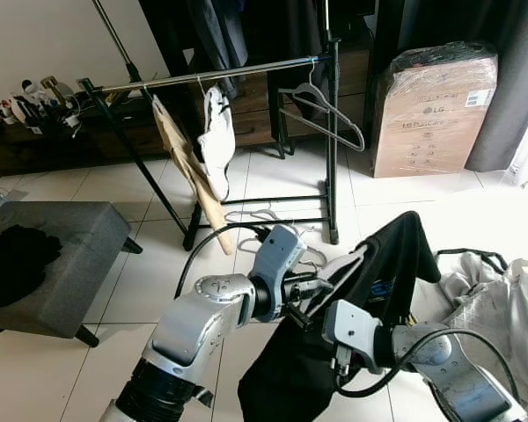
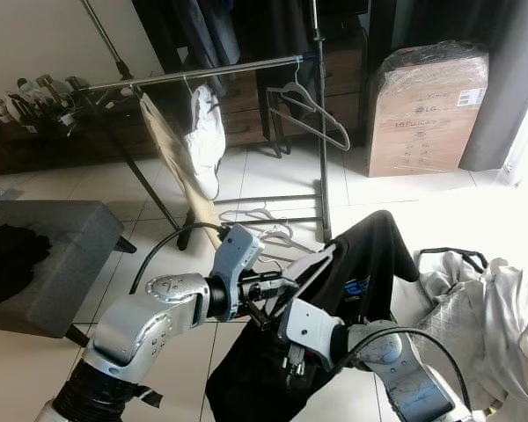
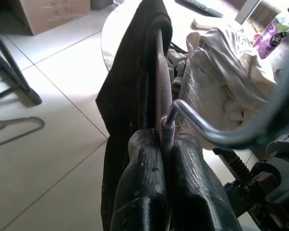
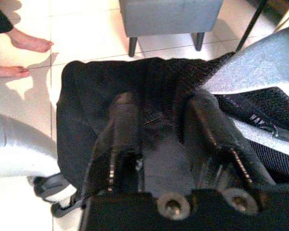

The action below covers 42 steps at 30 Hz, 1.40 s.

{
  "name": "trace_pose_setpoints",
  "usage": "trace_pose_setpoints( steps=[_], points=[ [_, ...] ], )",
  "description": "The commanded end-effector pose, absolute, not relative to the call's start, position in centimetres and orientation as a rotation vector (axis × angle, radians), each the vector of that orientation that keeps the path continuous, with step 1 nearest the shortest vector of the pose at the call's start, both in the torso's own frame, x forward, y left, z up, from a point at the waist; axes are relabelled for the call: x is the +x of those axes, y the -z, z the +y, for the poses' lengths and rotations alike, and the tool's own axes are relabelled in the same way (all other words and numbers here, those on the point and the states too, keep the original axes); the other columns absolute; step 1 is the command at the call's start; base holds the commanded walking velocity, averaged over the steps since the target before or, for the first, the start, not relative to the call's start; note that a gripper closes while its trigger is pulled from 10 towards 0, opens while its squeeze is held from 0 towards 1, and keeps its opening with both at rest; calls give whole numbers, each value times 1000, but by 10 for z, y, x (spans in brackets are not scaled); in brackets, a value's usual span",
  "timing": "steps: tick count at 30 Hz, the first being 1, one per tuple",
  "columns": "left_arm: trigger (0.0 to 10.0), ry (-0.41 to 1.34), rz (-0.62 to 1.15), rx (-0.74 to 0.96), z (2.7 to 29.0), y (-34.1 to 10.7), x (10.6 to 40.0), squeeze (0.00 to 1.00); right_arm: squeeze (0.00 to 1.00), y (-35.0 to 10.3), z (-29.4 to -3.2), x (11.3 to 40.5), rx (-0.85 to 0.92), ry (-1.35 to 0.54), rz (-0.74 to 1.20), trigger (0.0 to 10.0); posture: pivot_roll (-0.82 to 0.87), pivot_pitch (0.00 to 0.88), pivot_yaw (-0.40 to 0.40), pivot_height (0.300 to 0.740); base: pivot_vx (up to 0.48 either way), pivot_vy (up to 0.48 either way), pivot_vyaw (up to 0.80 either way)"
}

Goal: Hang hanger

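Left gripper pinches the hanger by its hook neck, low before the rack, while the right gripper, fingers apart, cradles the black garment; lift it level and hook it over the rail beside the white shirt.

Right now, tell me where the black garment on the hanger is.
In the head views, the black garment hangs low in front of the robot, between the left hand pinching its hanger hook and the right hand, below the clothes rail.
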<state>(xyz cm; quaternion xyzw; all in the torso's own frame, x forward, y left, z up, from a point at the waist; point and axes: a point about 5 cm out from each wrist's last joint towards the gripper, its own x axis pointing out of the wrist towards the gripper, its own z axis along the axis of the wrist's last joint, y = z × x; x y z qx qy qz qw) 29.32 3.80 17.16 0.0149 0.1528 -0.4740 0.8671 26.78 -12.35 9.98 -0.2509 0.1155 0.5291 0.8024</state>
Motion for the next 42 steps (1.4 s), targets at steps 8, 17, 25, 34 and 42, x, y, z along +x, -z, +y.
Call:
trace_pose_setpoints(
  steps=[8,17,25,34,42],
  points=[
    [0,1025,241,-20,28,-187,292,0,0,-106,-124,279,-556,-1057,198,0,-147,142,178,740,0,0,0],
    [0,747,238,-41,44,-182,317,0,0,-123,-122,269,-520,-1080,142,0,-164,126,176,740,0,0,0],
    [0,478,250,71,68,-170,337,0,0,-127,-117,250,-554,-1190,169,0,-169,121,174,740,0,0,0],
    [0,199,189,-165,92,-180,354,0,0,-113,-124,220,-614,-1321,341,0,-173,129,169,740,0,0,0],
    [0,-77,113,-241,120,-187,362,0,0,-102,-128,212,-722,-1293,429,0,-183,130,170,740,0,0,0]
  ],
)
